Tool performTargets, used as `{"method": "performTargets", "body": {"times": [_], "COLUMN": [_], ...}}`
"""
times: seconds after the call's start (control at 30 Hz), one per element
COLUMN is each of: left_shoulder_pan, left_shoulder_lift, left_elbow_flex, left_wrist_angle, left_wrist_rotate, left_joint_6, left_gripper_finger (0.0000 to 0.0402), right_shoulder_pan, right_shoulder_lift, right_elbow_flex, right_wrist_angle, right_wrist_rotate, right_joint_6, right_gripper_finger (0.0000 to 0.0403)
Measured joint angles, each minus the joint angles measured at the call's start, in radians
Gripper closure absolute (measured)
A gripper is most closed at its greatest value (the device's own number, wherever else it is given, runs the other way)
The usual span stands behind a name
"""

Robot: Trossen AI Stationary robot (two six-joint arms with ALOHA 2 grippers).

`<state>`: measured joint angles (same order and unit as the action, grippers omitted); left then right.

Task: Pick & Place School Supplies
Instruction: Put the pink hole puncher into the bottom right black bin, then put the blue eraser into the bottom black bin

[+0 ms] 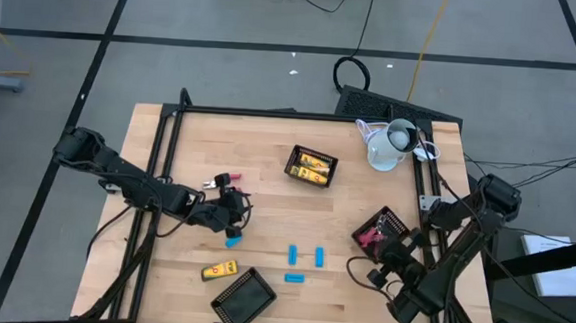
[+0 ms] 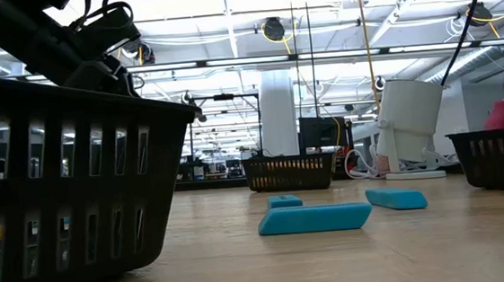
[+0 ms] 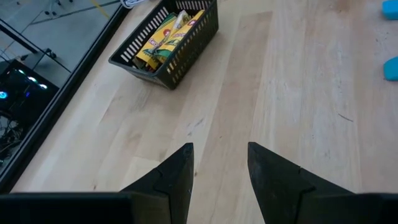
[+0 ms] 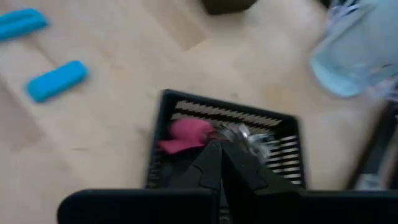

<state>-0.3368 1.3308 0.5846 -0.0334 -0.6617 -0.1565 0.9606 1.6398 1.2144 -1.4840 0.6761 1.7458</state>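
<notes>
Right gripper (image 4: pixel 219 155) closing fingers together over tray (image 4: pixel 165 124), partly hiding pink scissors (image 4: pixel 183 135) | left gripper (image 3: pixel 219 163) hovering spread apart, well away | blue pieces (image 1: pixel 305 255) lying between them

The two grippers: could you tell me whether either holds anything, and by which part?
Nothing is held. The left gripper is open and empty; the right gripper is shut and empty, above the tray holding pink-handled scissors.

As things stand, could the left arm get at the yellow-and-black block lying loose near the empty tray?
Probably yes. The left gripper is open and empty, and the yellow-and-black block lies just nearer the table's front edge with a blue piece between. The empty tray sits beside it, apart.
</notes>
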Motion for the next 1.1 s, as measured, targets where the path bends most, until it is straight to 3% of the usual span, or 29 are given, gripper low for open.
{"method": "performTargets", "body": {"times": [0.23, 0.4, 0.73, 0.83, 1.0, 1.1], "left_shoulder_pan": [-0.012, -0.012, -0.012, -0.012, -0.012, -0.012], "left_shoulder_lift": [0.0, 0.0, 0.0, 0.0, 0.0, 0.0], "left_elbow_flex": [0.0, 0.0, 0.0, 0.0, 0.0, 0.0], "left_wrist_angle": [0.0, -0.001, -0.001, 0.0, -0.001, -0.014], "left_wrist_rotate": [0.0, -0.001, -0.002, -0.002, -0.004, 0.001], "left_joint_6": [0.004, 0.004, 0.004, 0.009, 0.023, 0.03], "left_gripper_finger": [0.0249, 0.0249, 0.0249, 0.0249, 0.0249, 0.0249], "right_shoulder_pan": [-0.029, -0.04, -0.104, -0.119, -0.211, -0.29], "right_shoulder_lift": [-0.043, -0.081, -0.122, -0.122, -0.121, -0.122], "right_elbow_flex": [-0.039, -0.049, -0.05, -0.05, -0.05, -0.05], "right_wrist_angle": [-0.056, -0.088, -0.061, 0.069, 0.491, 0.759], "right_wrist_rotate": [0.01, 0.073, 0.154, 0.165, 0.153, 0.041], "right_joint_6": [-0.003, -0.004, -0.152, -0.321, -0.806, -1.116], "right_gripper_finger": [0.0403, 0.0403, 0.0403, 0.0403, 0.0403, 0.0399]}}
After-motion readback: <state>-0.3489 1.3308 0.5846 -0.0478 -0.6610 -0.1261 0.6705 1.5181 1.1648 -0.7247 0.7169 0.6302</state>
